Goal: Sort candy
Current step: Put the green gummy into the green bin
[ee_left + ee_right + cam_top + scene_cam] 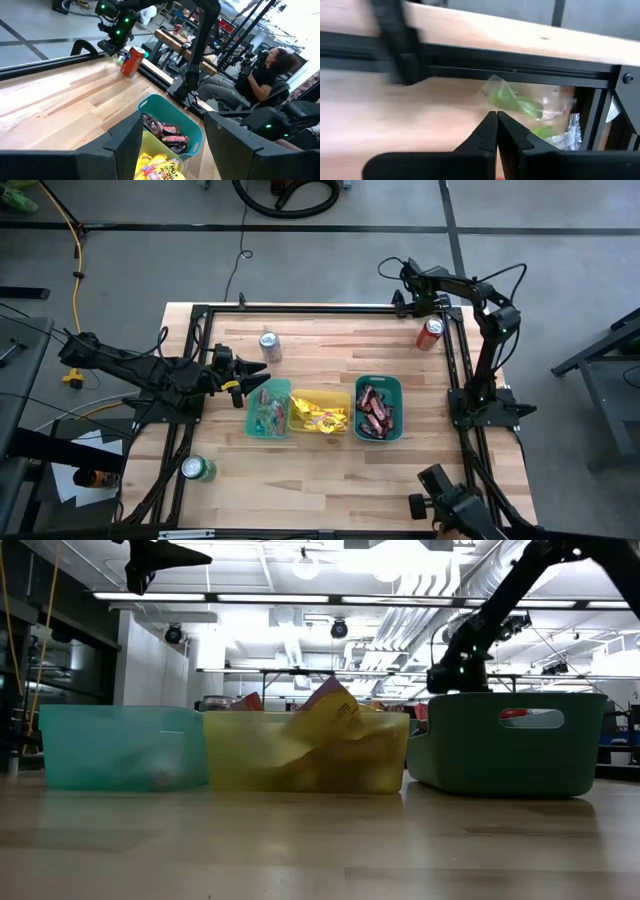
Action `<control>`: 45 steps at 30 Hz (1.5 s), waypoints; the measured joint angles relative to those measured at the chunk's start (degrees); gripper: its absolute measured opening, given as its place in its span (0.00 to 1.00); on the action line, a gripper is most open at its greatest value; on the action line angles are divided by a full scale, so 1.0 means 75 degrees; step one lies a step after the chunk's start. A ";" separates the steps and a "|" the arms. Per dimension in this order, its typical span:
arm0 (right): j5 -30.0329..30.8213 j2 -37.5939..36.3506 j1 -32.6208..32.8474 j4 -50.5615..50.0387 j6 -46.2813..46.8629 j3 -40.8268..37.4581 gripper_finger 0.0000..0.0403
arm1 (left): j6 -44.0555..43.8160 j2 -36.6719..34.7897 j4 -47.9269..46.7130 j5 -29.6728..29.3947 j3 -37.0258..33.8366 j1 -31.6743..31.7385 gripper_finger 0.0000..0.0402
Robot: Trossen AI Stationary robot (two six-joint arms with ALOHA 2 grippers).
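Note:
Three bins stand side by side mid-table. The green bin (267, 410) holds tiny mixed-colour pieces, the yellow bin (319, 412) yellow packets (159, 170), and the teal bin (378, 408) brown-and-red bars (165, 134). My left gripper (250, 385) (170, 137) hovers open just left of the green bin, above the table. My right gripper (402, 304) (496, 120) is shut, low at the far right corner. Its tips point at clear-wrapped green sweets (512, 100) lying on the wood beside the black frame rail (520, 67). My right gripper has its shut fingertips (490, 122) right in front of the clear-wrapped green sweets. I cannot tell whether they touch the wrappers. My left gripper touches nothing.
A silver can (270, 345) stands beyond the bins, a red can (430, 332) next to the right gripper, and a green can (197, 470) near the left front. The black frame rail (300, 308) borders the table. A person (265, 75) sits beyond the table's right side.

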 joint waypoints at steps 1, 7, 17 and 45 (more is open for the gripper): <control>-0.0041 -0.0131 0.0063 0.0000 -0.0024 0.0002 0.01 | 0.0001 0.0000 0.0000 0.0000 0.0000 0.0000 0.50; -0.0224 -0.0923 0.0158 0.0074 0.0016 0.0014 0.02 | 0.0026 0.0000 -0.0023 0.0006 0.0000 -0.0003 0.50; -0.0607 -0.0663 -0.0237 -0.0062 0.0172 0.0002 0.19 | 0.0000 0.0000 -0.0152 0.0009 0.0000 -0.0003 0.50; -0.0424 -0.0054 0.0018 -0.0195 0.0540 0.0247 0.05 | -0.0069 -0.0399 -0.0175 0.0767 0.0000 -0.0004 0.50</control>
